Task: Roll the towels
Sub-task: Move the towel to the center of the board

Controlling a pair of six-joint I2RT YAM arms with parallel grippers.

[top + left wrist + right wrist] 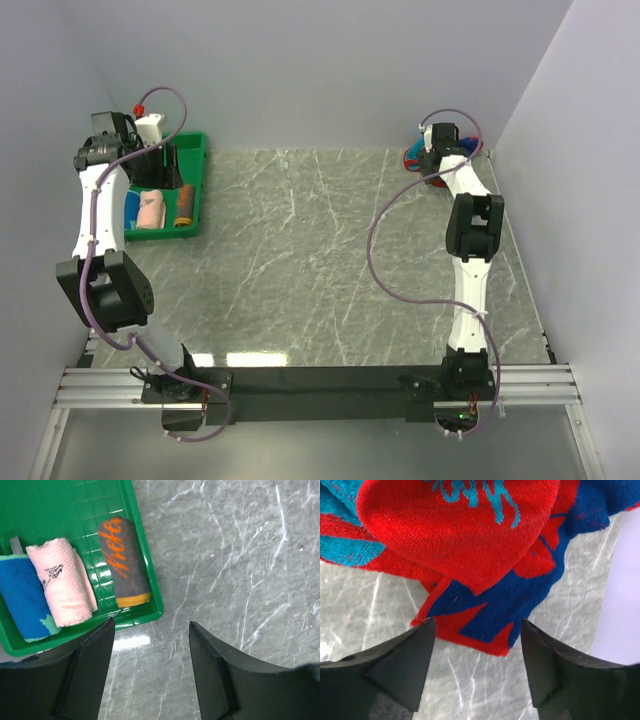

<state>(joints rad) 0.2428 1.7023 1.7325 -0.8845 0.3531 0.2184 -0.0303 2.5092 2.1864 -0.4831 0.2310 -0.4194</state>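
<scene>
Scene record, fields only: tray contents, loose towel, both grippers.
container: green tray, far left of table
inside: blue towel, pink towel, grey-and-orange towel, all rolled, side by side
loose: red-and-blue towel, crumpled, unrolled, far right corner
left gripper: open, empty, above tray's near rim
right gripper: open, over red-and-blue towel's edge, not gripping
</scene>
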